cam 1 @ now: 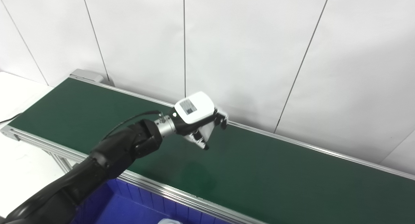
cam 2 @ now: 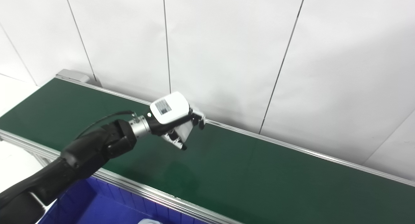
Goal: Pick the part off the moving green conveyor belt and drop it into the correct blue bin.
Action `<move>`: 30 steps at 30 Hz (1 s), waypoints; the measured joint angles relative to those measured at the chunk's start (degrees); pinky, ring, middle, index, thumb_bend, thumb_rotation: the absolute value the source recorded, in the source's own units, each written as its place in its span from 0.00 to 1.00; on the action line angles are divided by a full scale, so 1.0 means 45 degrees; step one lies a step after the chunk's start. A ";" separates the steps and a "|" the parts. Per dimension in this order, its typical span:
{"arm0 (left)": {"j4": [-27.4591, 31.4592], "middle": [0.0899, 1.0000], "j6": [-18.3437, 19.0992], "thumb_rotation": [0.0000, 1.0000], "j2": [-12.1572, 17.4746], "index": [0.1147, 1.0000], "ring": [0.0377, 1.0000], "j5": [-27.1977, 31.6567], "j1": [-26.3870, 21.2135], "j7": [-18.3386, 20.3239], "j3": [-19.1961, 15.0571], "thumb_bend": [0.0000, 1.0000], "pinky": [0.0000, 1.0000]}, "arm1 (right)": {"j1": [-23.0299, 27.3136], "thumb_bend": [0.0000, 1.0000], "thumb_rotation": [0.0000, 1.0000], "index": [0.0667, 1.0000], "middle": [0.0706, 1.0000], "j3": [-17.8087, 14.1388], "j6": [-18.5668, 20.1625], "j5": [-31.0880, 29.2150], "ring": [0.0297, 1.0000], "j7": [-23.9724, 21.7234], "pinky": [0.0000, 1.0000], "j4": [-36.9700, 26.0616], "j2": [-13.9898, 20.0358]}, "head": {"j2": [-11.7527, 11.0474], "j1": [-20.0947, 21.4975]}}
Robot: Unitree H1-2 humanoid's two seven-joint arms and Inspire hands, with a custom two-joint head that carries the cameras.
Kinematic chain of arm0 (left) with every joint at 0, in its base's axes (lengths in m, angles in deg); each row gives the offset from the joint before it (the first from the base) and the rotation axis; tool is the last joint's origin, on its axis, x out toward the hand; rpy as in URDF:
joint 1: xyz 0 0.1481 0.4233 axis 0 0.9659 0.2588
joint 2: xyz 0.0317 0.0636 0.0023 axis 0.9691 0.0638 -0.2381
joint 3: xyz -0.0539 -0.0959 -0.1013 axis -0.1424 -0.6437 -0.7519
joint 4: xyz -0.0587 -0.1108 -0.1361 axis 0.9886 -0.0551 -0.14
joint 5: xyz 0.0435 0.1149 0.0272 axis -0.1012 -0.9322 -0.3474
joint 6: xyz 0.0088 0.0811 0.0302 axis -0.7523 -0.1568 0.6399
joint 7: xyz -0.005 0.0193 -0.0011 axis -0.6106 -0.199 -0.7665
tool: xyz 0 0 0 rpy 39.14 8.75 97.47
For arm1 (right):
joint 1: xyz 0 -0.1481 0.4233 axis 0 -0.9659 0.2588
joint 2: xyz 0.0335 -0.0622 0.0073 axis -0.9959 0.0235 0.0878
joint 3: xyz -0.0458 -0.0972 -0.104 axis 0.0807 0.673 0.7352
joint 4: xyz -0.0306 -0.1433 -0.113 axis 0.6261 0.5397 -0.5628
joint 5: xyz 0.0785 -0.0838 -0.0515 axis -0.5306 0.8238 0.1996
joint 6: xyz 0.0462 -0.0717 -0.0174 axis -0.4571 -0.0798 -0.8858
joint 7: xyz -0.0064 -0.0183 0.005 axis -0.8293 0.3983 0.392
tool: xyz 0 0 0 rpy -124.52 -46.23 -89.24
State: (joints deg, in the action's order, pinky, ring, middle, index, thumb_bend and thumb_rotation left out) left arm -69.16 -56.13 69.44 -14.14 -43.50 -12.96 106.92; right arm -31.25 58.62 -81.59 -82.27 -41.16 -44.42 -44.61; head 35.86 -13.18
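The blue bin (cam 1: pixel 129 201) lies nearest, below the left hand's arm, a pale item just showing inside. The left hand (cam 1: pixel 197 120) hovers over the green conveyor belt (cam 1: pixel 275 172), fingers curled (holding a white part). No part shows on the belt; best to carry the held part to the blue bin.

Left robot hand (cam 2: pixel 173 120) raised above green conveyor belt (cam 2: pixel 259 172), frame centre-left.
Fingers curled downward, white part in grip; blue bin (cam 2: pixel 97 204) at lower left, pale object at bottom edge.

Left robot hand (cam 1: pixel 197 120) raised on outstretched arm, fingers curled, holding a white part
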 measured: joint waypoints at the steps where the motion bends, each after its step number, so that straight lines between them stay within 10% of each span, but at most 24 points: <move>1: 0.0841 0.44 0.0131 0.00 0.0032 0.46 0.38 0.0268 0.0224 0.0509 -0.0206 0.50 0.39 | -0.0008 0.89 1.00 1.00 1.00 0.0001 0.0009 0.0003 0.96 0.0002 0.98 -0.0120 0.0019 | 0.0193 -0.0193; 6: 0.4701 0.46 0.0838 0.00 0.0333 0.43 0.40 0.1558 0.1798 0.2604 -0.1238 0.50 0.40 | -0.0139 0.89 1.00 1.00 1.00 -0.0001 0.0155 0.0003 0.97 0.0037 1.00 -0.0725 0.0125 | 0.0584 -0.0584; 19: 0.9667 0.45 0.2543 0.00 0.0411 0.45 0.39 0.2733 0.7040 0.5530 -0.3073 0.50 0.37 | -0.0546 0.92 1.00 1.00 1.00 -0.0003 0.1520 -0.0091 0.99 0.0014 1.00 -0.2970 0.0758 | 0.3141 -0.2478; 30: 0.8429 0.45 0.1874 0.00 -0.0824 0.43 0.42 0.1608 1.0796 0.5373 -0.2596 0.50 0.42 | -0.0620 0.88 0.99 1.00 1.00 -0.0238 0.2592 -0.0810 0.93 -0.0033 0.93 -0.4152 0.1493 | 0.3672 -0.2363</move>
State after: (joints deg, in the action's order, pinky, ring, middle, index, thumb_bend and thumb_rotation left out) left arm -31.22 -47.70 65.73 -6.90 5.08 11.22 95.24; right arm -34.04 57.55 -69.93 -85.91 -41.30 -63.11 -37.90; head 52.38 -23.82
